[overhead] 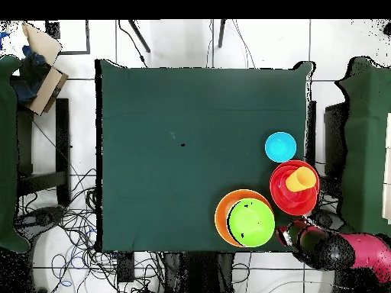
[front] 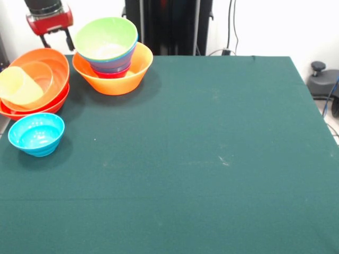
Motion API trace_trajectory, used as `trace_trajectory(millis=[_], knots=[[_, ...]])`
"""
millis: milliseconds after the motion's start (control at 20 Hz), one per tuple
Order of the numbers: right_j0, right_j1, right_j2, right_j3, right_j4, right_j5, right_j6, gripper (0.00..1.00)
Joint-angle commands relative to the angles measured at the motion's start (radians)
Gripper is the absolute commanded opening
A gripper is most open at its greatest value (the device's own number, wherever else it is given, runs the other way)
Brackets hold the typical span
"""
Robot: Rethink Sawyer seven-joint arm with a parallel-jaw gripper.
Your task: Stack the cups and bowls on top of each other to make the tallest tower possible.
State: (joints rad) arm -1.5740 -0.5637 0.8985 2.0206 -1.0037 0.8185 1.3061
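The tower stands at the table's far left: a large light-orange bowl point(front: 114, 79) point(overhead: 223, 214) holding a red bowl point(front: 112, 74), a blue bowl point(front: 114, 62) and a lime green bowl point(front: 106, 39) point(overhead: 250, 222) on top. Left of it, a red-orange bowl point(front: 32, 108) point(overhead: 284, 200) holds an orange bowl point(front: 53, 69), with the pale-yellow cup point(front: 20, 84) point(overhead: 303, 178) lying tilted inside. A cyan bowl point(front: 36, 134) point(overhead: 280, 146) sits alone in front. My gripper point(front: 57, 41) point(overhead: 292, 231) hangs open and empty behind these, between the two piles.
Dark green cloth point(front: 201, 159) covers the table, whose left edge runs close by the red-orange bowl. A grey device point(front: 320, 79) sits off the right edge. Cables and a cardboard box point(overhead: 42, 69) lie on the floor around the table.
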Motion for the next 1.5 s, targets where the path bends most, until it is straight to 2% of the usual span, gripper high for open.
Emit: trace_trajectory(millis=[50, 150, 450, 750, 1050, 1350, 1500], knots=[[-0.017, -0.143, 0.107, 0.091, 0.109, 0.059, -0.305, 1.00], [-0.031, -0.177, 0.134, 0.100, 0.153, 0.088, -0.321, 1.00], [-0.037, -0.209, 0.179, 0.094, 0.227, 0.136, -0.325, 1.00], [-0.023, -0.200, 0.192, 0.056, 0.260, 0.156, -0.312, 1.00], [0.010, -0.154, 0.171, 0.039, 0.233, 0.118, -0.263, 1.00], [0.042, -0.071, 0.131, -0.009, 0.181, 0.078, -0.259, 1.00], [0.042, -0.079, 0.136, -0.010, 0.188, 0.079, -0.252, 1.00]])
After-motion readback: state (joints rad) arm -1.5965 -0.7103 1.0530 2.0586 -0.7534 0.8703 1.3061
